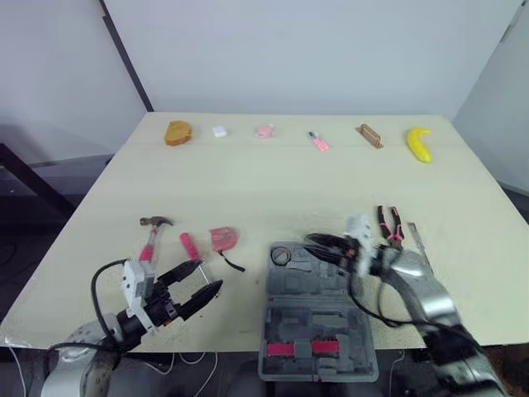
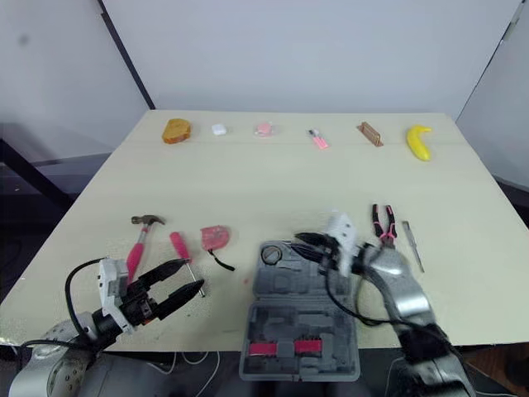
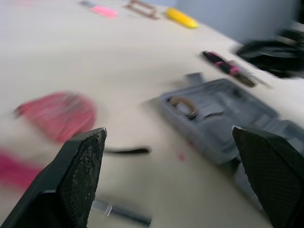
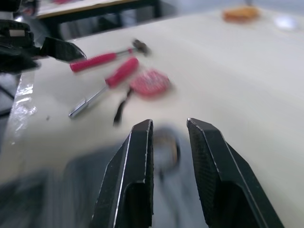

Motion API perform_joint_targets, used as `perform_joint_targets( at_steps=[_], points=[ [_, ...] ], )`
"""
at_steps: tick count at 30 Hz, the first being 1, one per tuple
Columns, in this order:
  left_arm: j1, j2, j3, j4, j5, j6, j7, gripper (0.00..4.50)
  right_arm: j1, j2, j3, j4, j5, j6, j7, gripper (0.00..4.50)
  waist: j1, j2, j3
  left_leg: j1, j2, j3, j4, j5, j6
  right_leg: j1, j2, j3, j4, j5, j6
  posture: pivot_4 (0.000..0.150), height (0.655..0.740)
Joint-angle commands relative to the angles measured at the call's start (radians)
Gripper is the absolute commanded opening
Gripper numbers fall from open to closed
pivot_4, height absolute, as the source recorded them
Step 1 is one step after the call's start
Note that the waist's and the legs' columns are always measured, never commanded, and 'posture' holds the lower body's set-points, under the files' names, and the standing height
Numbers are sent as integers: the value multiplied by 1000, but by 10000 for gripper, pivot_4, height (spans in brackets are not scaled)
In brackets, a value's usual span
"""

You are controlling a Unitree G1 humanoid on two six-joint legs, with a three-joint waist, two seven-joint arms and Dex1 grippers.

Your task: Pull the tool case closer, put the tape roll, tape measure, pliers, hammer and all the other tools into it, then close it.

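Tool case (image 1: 318, 318) lies open just beneath the right claw (image 1: 318, 241), whose fingers stand narrowly apart and hold nothing, over the case's far rim. The tape roll (image 1: 281, 255) seems to sit inside that far corner. Left of the case the left claw (image 1: 207, 275) gapes wide, nearest the screwdriver (image 1: 188, 245). The tape measure (image 1: 223, 238) and hammer (image 1: 151, 240) lie just beyond, the hammer's handle roughly parallel to the case's side. Pliers (image 1: 388, 223) lie right of the case, nearer the right arm. The case's near half appears to overhang the worktop (image 1: 248, 182) edge.
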State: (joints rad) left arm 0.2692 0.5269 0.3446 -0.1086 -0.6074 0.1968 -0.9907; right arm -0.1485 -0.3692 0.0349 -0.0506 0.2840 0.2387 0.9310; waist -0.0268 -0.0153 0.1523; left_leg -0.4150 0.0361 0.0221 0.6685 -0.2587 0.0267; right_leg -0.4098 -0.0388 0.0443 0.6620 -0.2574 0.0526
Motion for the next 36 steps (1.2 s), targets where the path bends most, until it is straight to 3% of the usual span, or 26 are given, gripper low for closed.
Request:
perform_joint_targets(
  at_steps=[1, 6, 13, 21, 25, 28, 36],
  points=[
    [38, -1, 53, -60, -15, 24, 67, 45000, 141, -72, -169, -105, 69, -7, -30, 20629, 4, 0, 0, 0, 0, 0, 0, 0, 0, 0, 0, 0, 0, 0, 0, 1500, 7400],
    [159, 6, 157, -164, -65, 107, 158, 45000, 458, -148, -444, -113, 156, -88, -1, 44341, 13, -1, 0, 1, 1, 0, 0, 0, 0, 0, 3, 1, 0, -1, -1, 1500, 7400],
    [275, -6, 243, -335, -145, 218, 264, 45000, 621, -167, -579, -38, 197, -152, 28, 44341, 10, -1, -1, 3, 2, 3, 1, 0, 0, 0, 5, 5, 0, -3, -4, 1500, 7400],
    [259, -39, 162, -541, -174, 314, 429, 45000, 583, -188, -541, -119, 247, -102, 30, 44341, 14, -1, -1, 3, 1, 5, 1, 0, 0, 0, 5, 7, 0, -3, -4, 1500, 7400],
    [132, -61, 22, -632, -148, 402, 587, 45000, 454, -242, -409, -327, 326, 39, 19, 44341, 12, -1, -1, 3, 1, 5, 2, 0, 0, 1, 6, 8, 0, -3, -4, 1500, 7400],
    [54, -33, 30, -619, -202, 477, 635, 45000, 357, -274, -341, -412, 368, 120, 3, 44341, 14, -1, -1, 3, 1, 2, 3, 0, 0, 1, 9, 7, 2, -1, -1, 1500, 7400],
    [-173, 36, 44, -476, -181, 727, 840, 45000, 199, -355, -208, -518, 415, 187, 65, 44341, 24, -3, 0, 0, 1, -2, 2, 0, 0, 1, 8, 3, 1, -1, 0, 1500, 7400]
  ],
)
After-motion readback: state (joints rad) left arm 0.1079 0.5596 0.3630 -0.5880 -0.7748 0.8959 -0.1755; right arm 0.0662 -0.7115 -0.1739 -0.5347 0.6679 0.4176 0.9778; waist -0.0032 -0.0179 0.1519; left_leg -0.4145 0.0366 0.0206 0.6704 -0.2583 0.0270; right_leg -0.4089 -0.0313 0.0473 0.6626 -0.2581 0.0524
